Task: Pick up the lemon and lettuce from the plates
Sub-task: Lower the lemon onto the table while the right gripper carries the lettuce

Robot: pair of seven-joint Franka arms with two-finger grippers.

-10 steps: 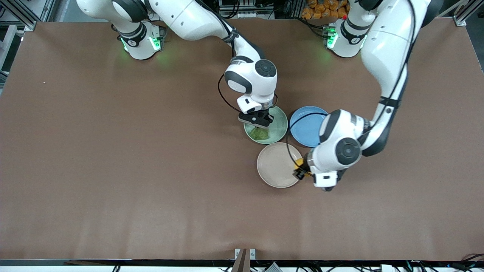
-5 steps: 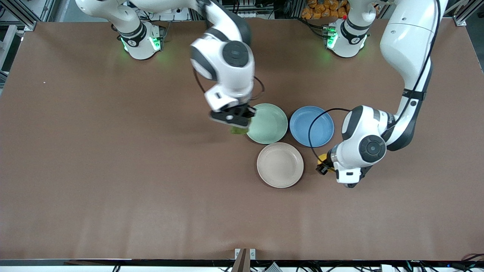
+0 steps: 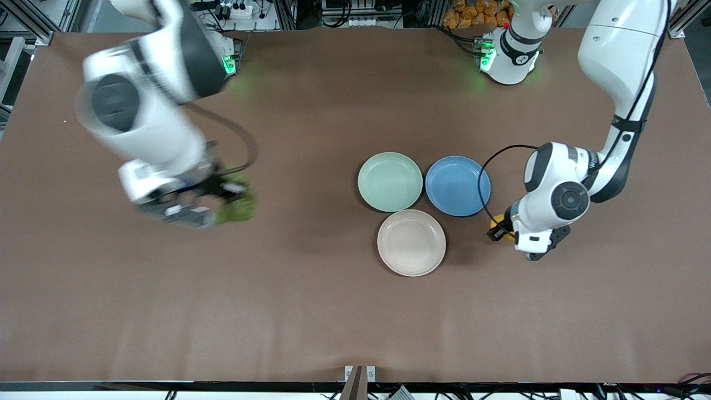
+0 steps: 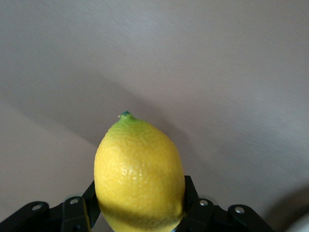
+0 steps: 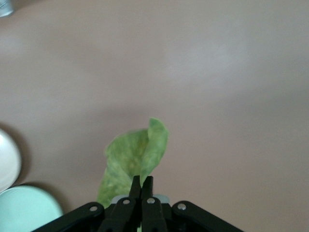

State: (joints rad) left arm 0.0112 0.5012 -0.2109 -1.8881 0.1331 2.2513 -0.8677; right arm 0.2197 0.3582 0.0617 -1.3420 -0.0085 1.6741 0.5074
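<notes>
My left gripper (image 3: 500, 229) is shut on the yellow lemon (image 3: 501, 223), up over bare table beside the blue plate, toward the left arm's end. In the left wrist view the lemon (image 4: 140, 174) fills the space between the jaws. My right gripper (image 3: 219, 201) is shut on the green lettuce (image 3: 238, 203), up over bare table toward the right arm's end; the leaf (image 5: 135, 157) hangs from the shut fingertips (image 5: 135, 186). The mint green plate (image 3: 390, 181) and the beige plate (image 3: 411, 242) are both empty, mid table.
A blue plate (image 3: 457, 185) stands beside the mint one, touching it. The mint plate's edge (image 5: 26, 210) and the beige plate's edge (image 5: 7, 159) show in the right wrist view. The brown tabletop (image 3: 311, 311) is open all around.
The right gripper lifted the lettuce off the mint plate and swung it fast toward the right arm's end. The left gripper carried the lemon off the beige plate's edge toward the left arm's end.
</notes>
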